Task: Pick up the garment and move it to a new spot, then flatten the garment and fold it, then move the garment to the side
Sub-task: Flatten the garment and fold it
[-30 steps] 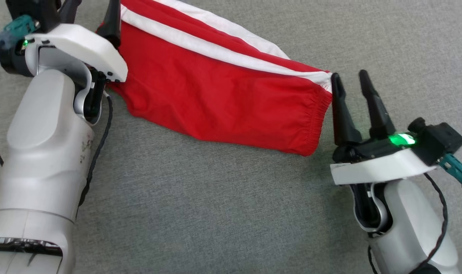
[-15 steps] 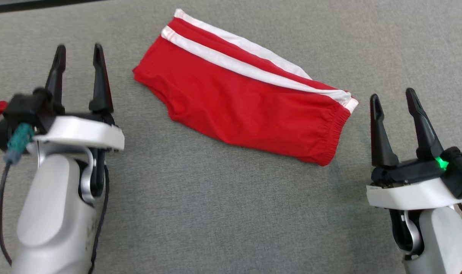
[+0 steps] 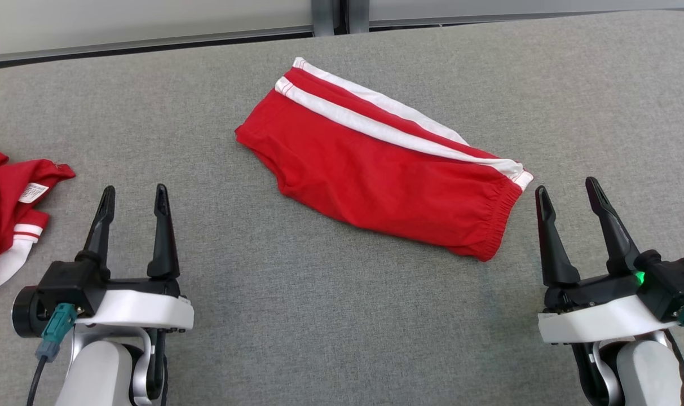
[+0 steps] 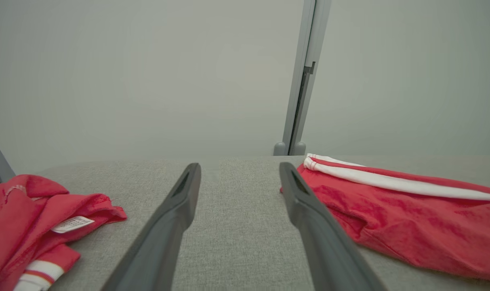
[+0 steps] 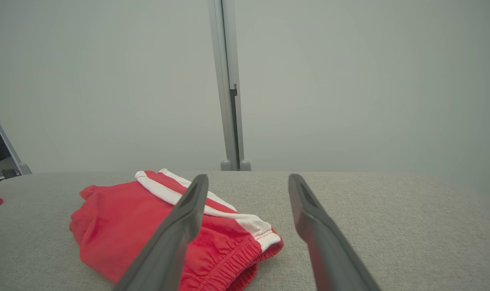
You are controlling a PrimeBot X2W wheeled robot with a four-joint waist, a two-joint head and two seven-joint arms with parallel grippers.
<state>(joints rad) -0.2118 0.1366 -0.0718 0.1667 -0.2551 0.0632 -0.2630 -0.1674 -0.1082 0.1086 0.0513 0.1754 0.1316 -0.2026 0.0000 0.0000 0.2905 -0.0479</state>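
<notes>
Shorts [image 3: 375, 169] lie near the middle of the counter [image 3: 319, 327], slanting from far left to near right. You can see two white stripes [image 3: 387, 127] along the far side and the stretchy waist [image 3: 497, 225] at the near right end. The shorts look flat and folded in half. So I think the folding is done, and the job not yet done is moving them to the side.

Your left jaws are spread wide and hold nothing. They sit at the near left, well apart from the shorts. Your right jaws are spread wide too, and empty, near the waist end. Both point away from you, over the counter. I think they wait back like this so you can see the whole fold and pick where to grab. The right jaws are closer, so that end may be the easy one to take.

Grey cloth covers the counter. It looks a little rough, so the shorts may drag if you slide them. A second red heap [image 3: 3, 220] with a white tag lies at the left. Behind the counter stands a pale wall [image 4: 148, 81] with a grey post [image 4: 301, 81].
</notes>
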